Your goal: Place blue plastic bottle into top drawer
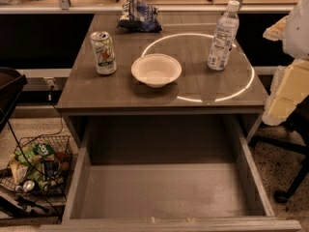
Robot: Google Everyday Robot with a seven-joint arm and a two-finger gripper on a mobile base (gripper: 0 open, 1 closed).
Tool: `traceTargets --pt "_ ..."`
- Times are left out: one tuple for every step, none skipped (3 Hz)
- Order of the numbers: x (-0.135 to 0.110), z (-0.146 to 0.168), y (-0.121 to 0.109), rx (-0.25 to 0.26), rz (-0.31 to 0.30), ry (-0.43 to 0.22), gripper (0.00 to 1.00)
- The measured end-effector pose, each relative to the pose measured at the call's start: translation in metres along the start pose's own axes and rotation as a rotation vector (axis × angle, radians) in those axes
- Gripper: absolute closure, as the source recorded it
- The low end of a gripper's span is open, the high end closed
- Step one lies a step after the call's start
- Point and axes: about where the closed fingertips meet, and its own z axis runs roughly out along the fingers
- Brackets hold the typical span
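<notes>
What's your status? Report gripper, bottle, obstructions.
Gripper at right edge, beside table, off bottle. Blue plastic bottle upright, table's back right. Top drawer open, empty. Bowl, soda can leftward, not blocking.

We cannot read the label on the blue plastic bottle [222, 35] (print too small). Bottom edge cuts the top drawer [164, 192] front. The gripper sits at the right edge of our view.

bottle [222, 37] clr/wht | drawer [159, 192] grey | can [104, 52] grn/wht | hand [285, 95] cream, rt edge
</notes>
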Motion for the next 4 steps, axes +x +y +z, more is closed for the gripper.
traceTargets --pt "0.000 0.000 0.000 0.000 0.000 0.000 0.00" --pt "-0.002 -0.002 -0.038 0.053 -0.002 -0.183 0.00" --pt "-0.002 0.013 -0.090 0.054 -0.033 -0.392 0.00" --pt "-0.003 0.029 -0.133 0.046 -0.023 -0.602 0.00"
